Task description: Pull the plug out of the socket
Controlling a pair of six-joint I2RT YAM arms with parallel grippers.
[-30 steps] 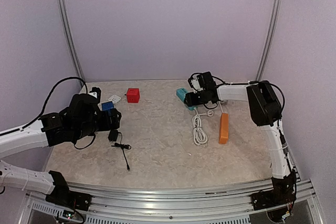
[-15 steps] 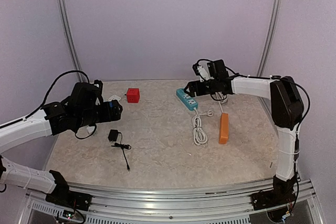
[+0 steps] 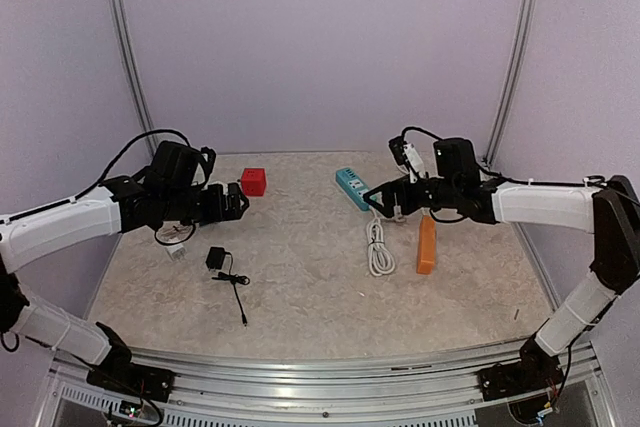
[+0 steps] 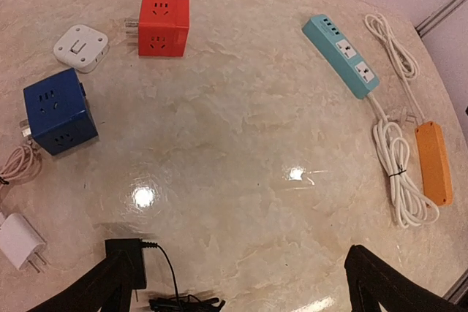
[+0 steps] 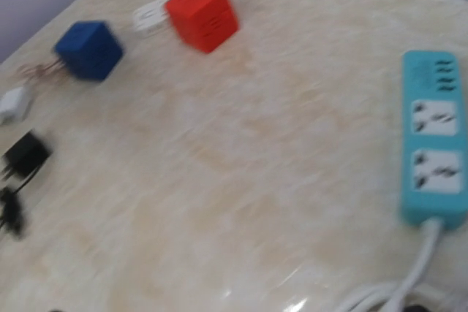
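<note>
The teal power strip [image 3: 351, 187] lies at the back middle; both its sockets [image 4: 349, 59] show empty, and it also shows in the right wrist view [image 5: 433, 137]. Its white cable coil [image 3: 378, 247] lies beside the orange power strip [image 3: 427, 244]. A small white plug [image 4: 406, 115] lies by the orange strip's far end; whether it is plugged in I cannot tell. My right gripper [image 3: 384, 202] hovers open just right of the teal strip, holding nothing. My left gripper [image 3: 234, 203] is open and empty, raised near the red cube socket [image 3: 253, 181].
A blue cube socket [image 4: 58, 111] with a thin white cable, a small white square adapter [image 4: 81, 47] and a white charger [image 4: 18, 242] lie at the left. A black adapter [image 3: 215, 258] with its black cord lies in front of them.
My right gripper has left the teal strip and drawn back to the right and up. My left arm has moved away from above the blue cube and swung towards the red cube.
</note>
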